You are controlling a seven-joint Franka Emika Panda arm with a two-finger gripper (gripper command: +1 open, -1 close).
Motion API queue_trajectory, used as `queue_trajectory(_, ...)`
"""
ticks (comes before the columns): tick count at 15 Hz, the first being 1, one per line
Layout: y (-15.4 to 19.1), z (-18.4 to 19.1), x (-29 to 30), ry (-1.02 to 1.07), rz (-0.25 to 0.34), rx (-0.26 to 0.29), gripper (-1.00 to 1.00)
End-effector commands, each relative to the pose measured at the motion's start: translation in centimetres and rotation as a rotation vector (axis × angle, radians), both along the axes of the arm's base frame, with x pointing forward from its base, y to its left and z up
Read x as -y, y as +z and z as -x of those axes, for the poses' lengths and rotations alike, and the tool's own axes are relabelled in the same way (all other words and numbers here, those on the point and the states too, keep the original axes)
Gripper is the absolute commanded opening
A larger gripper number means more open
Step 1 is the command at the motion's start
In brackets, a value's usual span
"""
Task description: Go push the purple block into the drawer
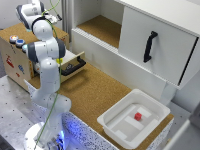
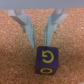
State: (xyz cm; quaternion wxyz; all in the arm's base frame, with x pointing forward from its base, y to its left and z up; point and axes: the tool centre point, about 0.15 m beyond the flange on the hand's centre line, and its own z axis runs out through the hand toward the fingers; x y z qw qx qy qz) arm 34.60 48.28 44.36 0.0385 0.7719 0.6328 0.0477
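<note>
The purple block (image 2: 46,60), a small cube with a yellow curled mark on top, lies on a cork surface in the wrist view. My gripper (image 2: 40,43) is open just behind it, and its pale fingers (image 2: 30,31) stand apart with nothing between them. The fingertips stop just short of the block. In the exterior view the small light-wood drawer (image 1: 70,62) stands pulled out from the wooden box, its black bar handle (image 1: 80,64) facing the cork table. My own arm (image 1: 47,50) hides the block and the gripper in that view.
A white bin (image 1: 117,127) holding a small red block (image 1: 138,116) sits at the table's near right corner. A large white panel with an upright black handle (image 1: 150,46) stands at the back right. Coloured buttons (image 1: 17,40) sit on the wooden box.
</note>
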Motion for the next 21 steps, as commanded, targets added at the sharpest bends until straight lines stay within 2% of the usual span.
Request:
queue_trajectory(1,-0.8,-2.8,-1.0,0.017,0.091,-0.129,-1.0)
queue_trajectory(6,-1.4,-1.5,0.4,-0.007,0.063,-0.161,-1.0)
queue_trajectory(18,-1.0,-0.5,6.0,-0.103,0.049,-0.153,-1.0)
queue_trajectory(21,-0.8,0.1,6.7,-0.122,0.03,-0.153,-1.0)
